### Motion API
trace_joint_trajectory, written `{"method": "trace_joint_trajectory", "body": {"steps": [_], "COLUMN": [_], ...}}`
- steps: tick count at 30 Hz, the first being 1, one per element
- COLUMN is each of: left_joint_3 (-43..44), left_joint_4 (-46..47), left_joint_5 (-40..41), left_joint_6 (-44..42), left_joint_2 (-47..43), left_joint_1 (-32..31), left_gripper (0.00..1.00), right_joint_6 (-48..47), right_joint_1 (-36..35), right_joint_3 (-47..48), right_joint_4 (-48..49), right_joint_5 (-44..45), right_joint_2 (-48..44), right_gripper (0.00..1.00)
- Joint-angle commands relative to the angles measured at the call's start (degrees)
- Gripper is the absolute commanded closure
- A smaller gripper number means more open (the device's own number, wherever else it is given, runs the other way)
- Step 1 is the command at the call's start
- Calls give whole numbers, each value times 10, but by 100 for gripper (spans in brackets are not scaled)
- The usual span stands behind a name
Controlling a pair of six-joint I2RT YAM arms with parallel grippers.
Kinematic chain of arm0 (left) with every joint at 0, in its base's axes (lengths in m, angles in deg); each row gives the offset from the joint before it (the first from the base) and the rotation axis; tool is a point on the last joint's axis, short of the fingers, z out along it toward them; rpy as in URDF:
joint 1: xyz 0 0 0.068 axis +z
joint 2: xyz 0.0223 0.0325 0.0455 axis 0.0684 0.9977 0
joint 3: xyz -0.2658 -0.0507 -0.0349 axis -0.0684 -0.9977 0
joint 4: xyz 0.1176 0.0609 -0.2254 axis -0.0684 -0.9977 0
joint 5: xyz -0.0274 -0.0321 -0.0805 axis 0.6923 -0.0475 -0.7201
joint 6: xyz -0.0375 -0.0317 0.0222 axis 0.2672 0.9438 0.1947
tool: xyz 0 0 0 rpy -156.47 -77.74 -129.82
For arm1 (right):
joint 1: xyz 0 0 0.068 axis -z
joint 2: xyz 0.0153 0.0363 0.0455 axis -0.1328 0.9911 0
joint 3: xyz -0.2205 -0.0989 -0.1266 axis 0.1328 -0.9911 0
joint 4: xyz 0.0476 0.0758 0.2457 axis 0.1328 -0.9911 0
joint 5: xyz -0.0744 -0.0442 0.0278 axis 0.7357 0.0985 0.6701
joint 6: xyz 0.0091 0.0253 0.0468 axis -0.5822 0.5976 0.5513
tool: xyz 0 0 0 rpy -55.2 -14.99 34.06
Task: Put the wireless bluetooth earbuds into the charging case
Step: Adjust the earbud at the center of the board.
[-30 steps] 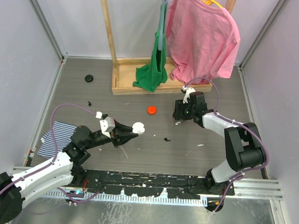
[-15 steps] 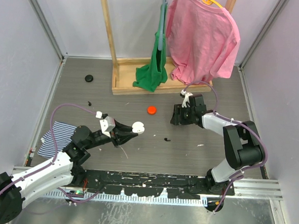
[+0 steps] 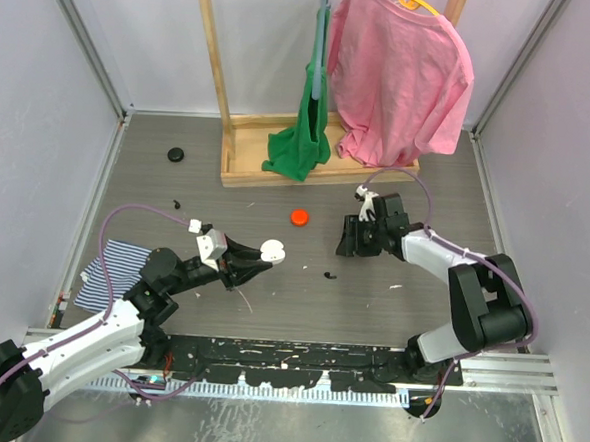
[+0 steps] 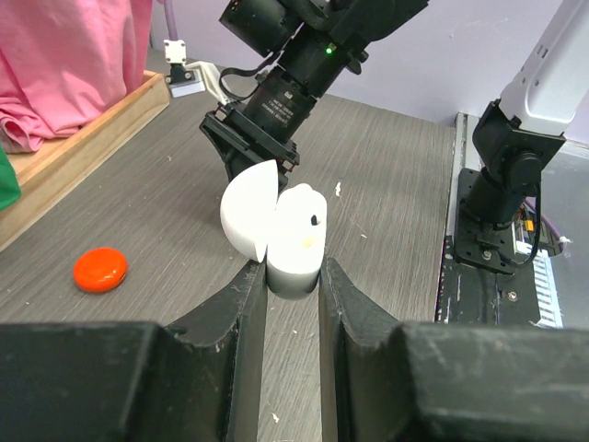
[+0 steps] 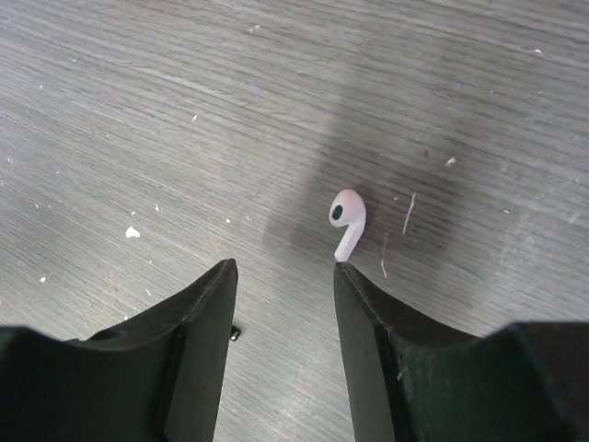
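Right fingers (image 5: 198,341) nearer, slightly narrower.

No legible text, label, brand, number or sign on any surface.

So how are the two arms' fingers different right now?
The left fingers are shut on the white charging case, its lid open; the right fingers stand apart, holding nothing. The left fingers point across the table, the right fingers down at it, with an earbud lying just off one tip. Both pairs are black.
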Motion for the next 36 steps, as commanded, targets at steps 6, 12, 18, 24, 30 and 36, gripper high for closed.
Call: {"method": "trace_joint_trajectory", "body": {"steps": [6, 12, 18, 24, 30, 36], "left_joint_3": [8, 8, 10, 11, 12, 13], "left_joint_4": [15, 13, 13, 12, 11, 10], "left_joint_5": [10, 14, 15, 15, 15, 16], "left_joint_6": [5, 4, 4, 4, 5, 5], "left_joint_2": [-12, -13, -8, -4, -3, 0], "left_joint_1": [2, 2, 2, 2, 2, 2], "left_gripper": [95, 95, 95, 95, 95, 95], "right_joint_6": [0, -6, -6, -5, -5, 1], "right_joint_1": [-14, -15, -18, -19, -23, -24], "right_joint_3": [28, 47, 56, 65, 72, 72], "right_joint_4": [-10, -5, 12, 16, 15, 18], "right_joint_5": [135, 154, 121, 121, 113, 108], "right_joint_2": [-61, -25, 6, 34, 52, 28], "right_gripper": [56, 65, 68, 73, 76, 75]}}
